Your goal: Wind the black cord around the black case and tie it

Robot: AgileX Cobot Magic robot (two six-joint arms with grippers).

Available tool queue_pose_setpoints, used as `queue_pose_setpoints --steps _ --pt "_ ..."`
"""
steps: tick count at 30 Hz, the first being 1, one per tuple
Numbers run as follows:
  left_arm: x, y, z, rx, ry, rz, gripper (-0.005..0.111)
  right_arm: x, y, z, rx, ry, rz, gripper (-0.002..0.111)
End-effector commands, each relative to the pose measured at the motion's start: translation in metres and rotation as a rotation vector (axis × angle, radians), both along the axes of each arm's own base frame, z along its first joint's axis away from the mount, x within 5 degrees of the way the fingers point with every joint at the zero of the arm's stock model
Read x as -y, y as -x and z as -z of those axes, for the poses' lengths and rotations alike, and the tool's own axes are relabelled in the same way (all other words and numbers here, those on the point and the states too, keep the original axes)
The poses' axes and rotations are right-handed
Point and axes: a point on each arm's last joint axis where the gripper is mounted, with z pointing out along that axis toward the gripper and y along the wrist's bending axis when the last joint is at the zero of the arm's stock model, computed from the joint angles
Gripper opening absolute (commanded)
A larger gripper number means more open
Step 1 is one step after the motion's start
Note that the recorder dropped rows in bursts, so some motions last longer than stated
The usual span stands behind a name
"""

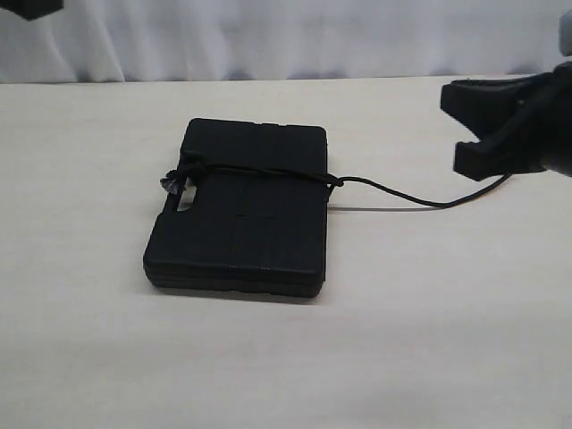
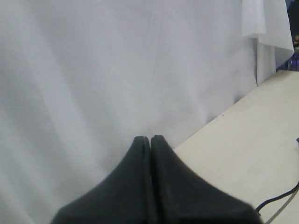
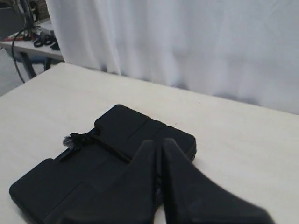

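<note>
The black case point(image 1: 241, 234) lies flat in the middle of the table. The black cord point(image 1: 268, 172) crosses its top near the far edge. Its frayed knot point(image 1: 170, 184) sits by the handle cutout point(image 1: 189, 202). The cord's free end point(image 1: 420, 200) leaves the case's right edge, lies along the table and passes behind my right gripper point(image 1: 460, 164). The right wrist view shows that gripper point(image 3: 158, 141) shut, with case point(image 3: 121, 123) and cord point(image 3: 105, 145) beyond its tips. The pinch point is hidden. My left gripper point(image 2: 150, 138) is shut on nothing, facing the curtain.
A white curtain point(image 1: 286, 36) hangs along the table's far edge. A dark block point(image 1: 31, 7) shows at the top left corner. In the left wrist view a thin black cable point(image 2: 280, 198) lies on the table point(image 2: 252, 140).
</note>
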Motion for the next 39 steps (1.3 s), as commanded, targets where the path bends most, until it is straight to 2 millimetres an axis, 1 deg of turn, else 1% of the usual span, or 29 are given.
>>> queue_pose_setpoints --steps 1,5,11,13,14,18,19,21,26,39 --pt "-0.018 0.029 0.001 0.049 0.100 -0.036 0.000 0.012 0.033 -0.010 0.096 -0.006 0.082 0.004" --pt "-0.034 0.053 0.006 0.099 0.176 -0.070 0.000 0.020 0.058 -0.019 0.168 -0.084 0.126 0.004" --pt "-0.050 0.089 0.013 0.146 0.233 -0.040 0.000 0.025 0.091 -0.027 0.278 -0.165 0.122 0.004" --pt "-0.053 0.101 0.014 0.164 0.240 -0.020 0.000 0.026 0.098 -0.025 0.301 -0.171 0.121 0.004" --pt "-0.058 0.113 0.014 0.187 0.250 0.000 0.000 0.028 0.106 -0.023 0.325 -0.176 0.120 0.004" --pt "-0.063 0.134 0.013 0.218 0.257 0.056 0.000 0.029 0.116 -0.016 0.348 -0.186 0.118 0.004" --pt "-0.064 0.142 0.014 0.222 0.255 0.084 0.000 0.030 0.120 -0.013 0.354 -0.190 0.118 0.004" --pt "-0.066 0.152 0.015 0.227 0.248 0.116 0.000 0.031 0.123 -0.012 0.363 -0.192 0.122 0.004" --pt "-0.068 0.159 0.016 0.246 0.243 0.129 0.000 0.031 0.124 -0.012 0.369 -0.193 0.121 0.004" --pt "-0.068 0.159 0.016 0.246 0.243 0.129 0.000 0.031 0.124 -0.012 0.369 -0.193 0.121 0.004"
